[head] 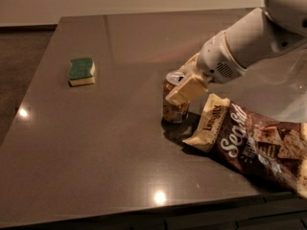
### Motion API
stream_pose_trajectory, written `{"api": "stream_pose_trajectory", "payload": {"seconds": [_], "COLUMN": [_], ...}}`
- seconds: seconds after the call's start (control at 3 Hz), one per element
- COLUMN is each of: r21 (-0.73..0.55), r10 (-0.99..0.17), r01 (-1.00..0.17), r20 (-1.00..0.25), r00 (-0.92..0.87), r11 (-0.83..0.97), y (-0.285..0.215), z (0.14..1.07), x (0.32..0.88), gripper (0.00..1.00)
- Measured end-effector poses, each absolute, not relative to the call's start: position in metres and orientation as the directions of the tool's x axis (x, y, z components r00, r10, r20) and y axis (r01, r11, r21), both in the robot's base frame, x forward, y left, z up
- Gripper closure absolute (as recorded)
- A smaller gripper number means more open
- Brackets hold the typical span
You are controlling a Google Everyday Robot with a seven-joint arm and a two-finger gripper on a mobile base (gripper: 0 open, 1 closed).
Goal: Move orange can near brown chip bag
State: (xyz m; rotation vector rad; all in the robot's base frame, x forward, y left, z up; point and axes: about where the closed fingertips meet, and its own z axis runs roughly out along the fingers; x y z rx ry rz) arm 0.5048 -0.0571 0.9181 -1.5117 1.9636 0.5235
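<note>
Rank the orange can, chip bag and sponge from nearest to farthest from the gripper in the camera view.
1. orange can, between the opening gripper jaws at mid-table.
2. chip bag, just beside the can.
3. sponge, far off on the left.

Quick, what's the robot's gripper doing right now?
Gripper: jaws opening around the orange can, right beside the brown chip bag.

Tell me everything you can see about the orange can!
The can is small, coppery orange-brown metal with a silver top and a pull-tab. It stands upright on the dark table. The pincer is opening around its upper part, one cream finger across its front. The cream end of the bag lies close to its right in the picture; whether they touch, I cannot tell.
</note>
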Motion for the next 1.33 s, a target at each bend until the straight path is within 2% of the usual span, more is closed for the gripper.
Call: {"api": "stream_pose_trajectory", "payload": {"seconds": [0.67,1.0,1.33], "r21": [-0.06,-0.061,-0.062], "r10": [-0.715,-0.716,-0.717], "r01": [-0.937,-0.938,-0.939], "r20": [-0.664,-0.664,-0.663], "r00": [-0.22,-0.217,-0.214], "r11": [0.344,0.341,0.338], "y": [-0.088,-0.086,-0.085], "z": [0.911,0.911,0.912], "x": [0.506,0.505,0.505], "gripper": [0.36,0.12,0.0]}}
